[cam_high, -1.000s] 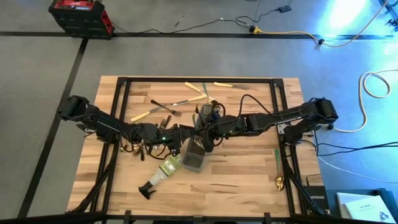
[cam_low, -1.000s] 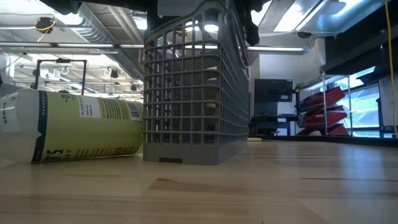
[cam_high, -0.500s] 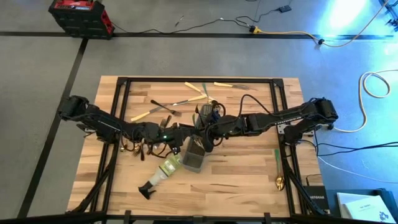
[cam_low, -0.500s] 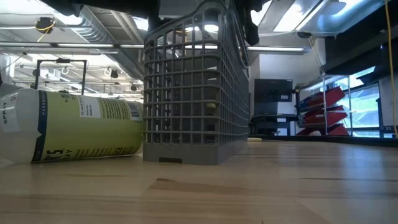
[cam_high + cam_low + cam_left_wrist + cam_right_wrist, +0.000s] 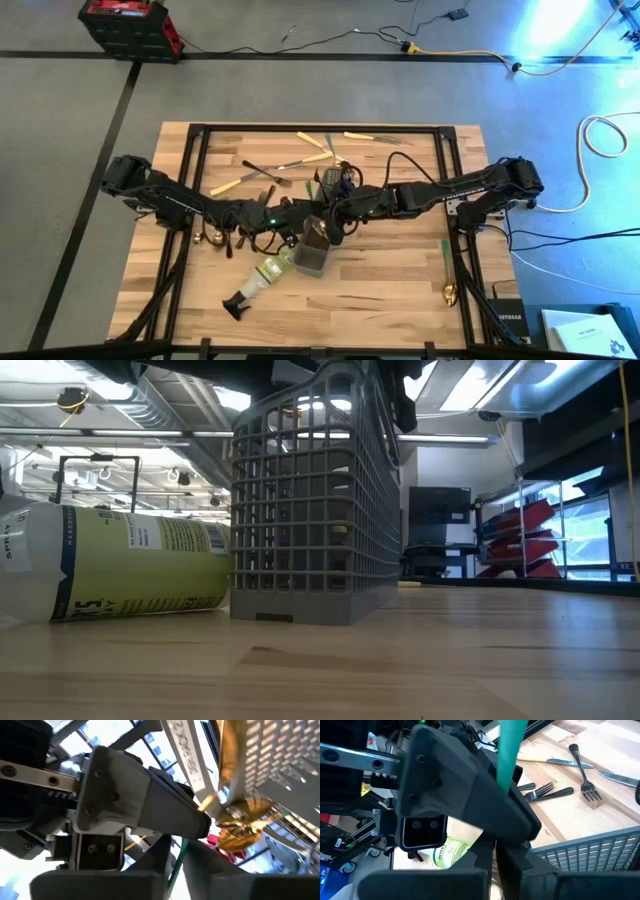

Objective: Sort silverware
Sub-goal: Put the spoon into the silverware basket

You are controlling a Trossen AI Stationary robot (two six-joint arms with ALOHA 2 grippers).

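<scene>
Low view: pale wood-grain table, grey grid-mesh caddy upright, clear spray bottle lying beside it. Left gripper closing on a green-handled piece above the caddy; right gripper clamps the same piece. Slim silverware is scattered beyond.

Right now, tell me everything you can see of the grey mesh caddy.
The grey mesh caddy is a tall plastic basket with gridded walls, standing upright on the wooden table near its middle. The spray bottle lies on its side right against one wall. Both grippers hang just over its open top. Through the mesh it looks mostly empty, with one small pale piece visible inside.
</scene>
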